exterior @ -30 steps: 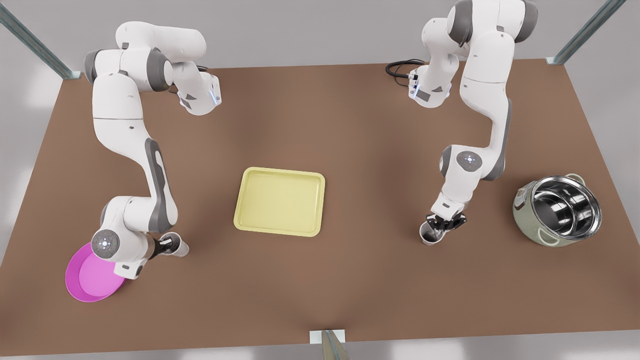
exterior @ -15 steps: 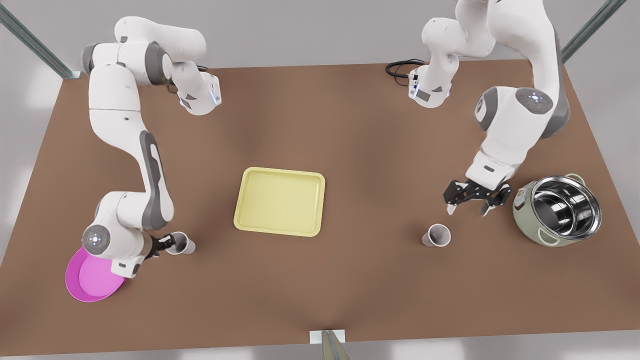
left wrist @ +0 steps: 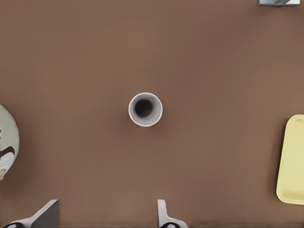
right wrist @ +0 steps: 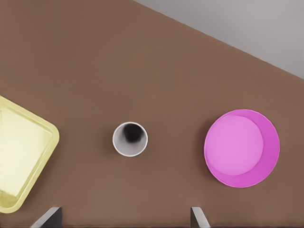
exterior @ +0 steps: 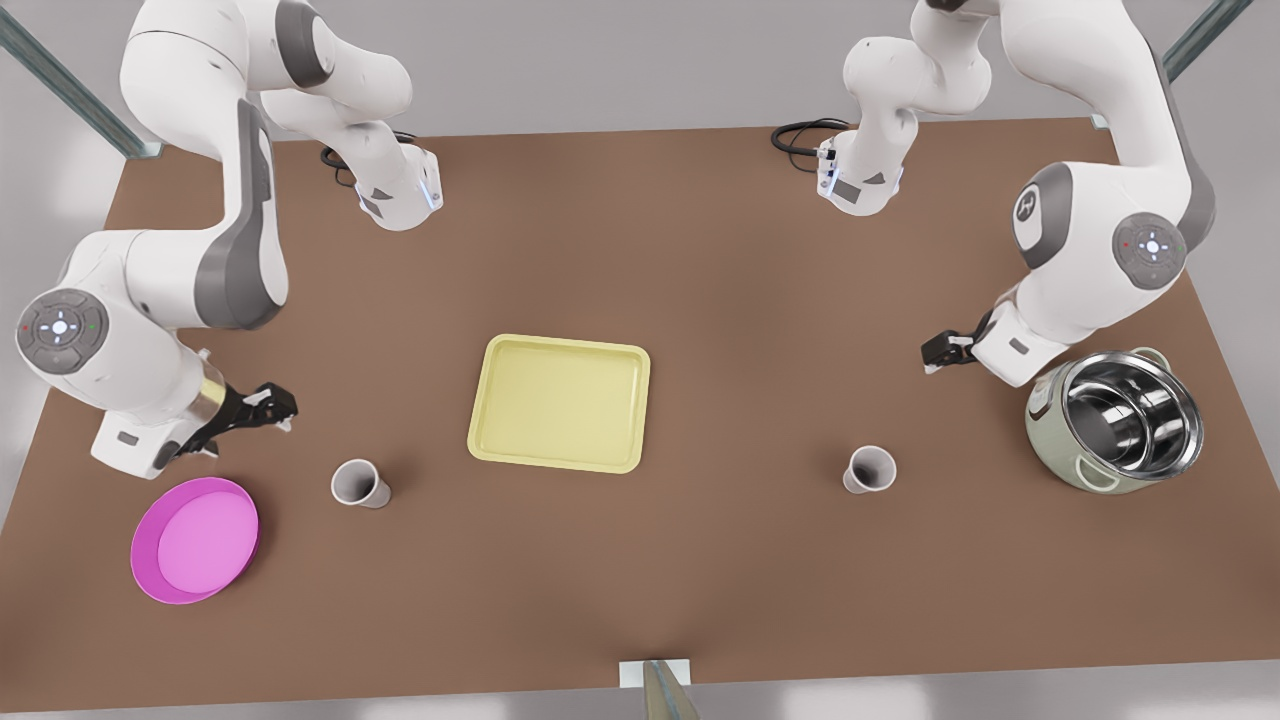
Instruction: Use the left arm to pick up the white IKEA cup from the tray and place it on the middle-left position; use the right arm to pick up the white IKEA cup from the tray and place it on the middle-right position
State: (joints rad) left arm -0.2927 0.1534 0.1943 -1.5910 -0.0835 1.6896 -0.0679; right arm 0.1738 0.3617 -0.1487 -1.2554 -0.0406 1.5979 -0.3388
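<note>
Off the tray (exterior: 483,440), cups (exterior: 360,483) (exterior: 869,468) stand clear of jaws.

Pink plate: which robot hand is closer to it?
The right hand, open, just beyond the pink plate at the front view's left. The left hand, also open, is far across the table beside the steel pot.

Bare desk (exterior: 720,300) open around tray (exterior: 560,402); each cup (exterior: 358,484) (exterior: 868,469) stands clear, plate (exterior: 195,538) and pot (exterior: 1115,418) crowding the outer edges.
</note>
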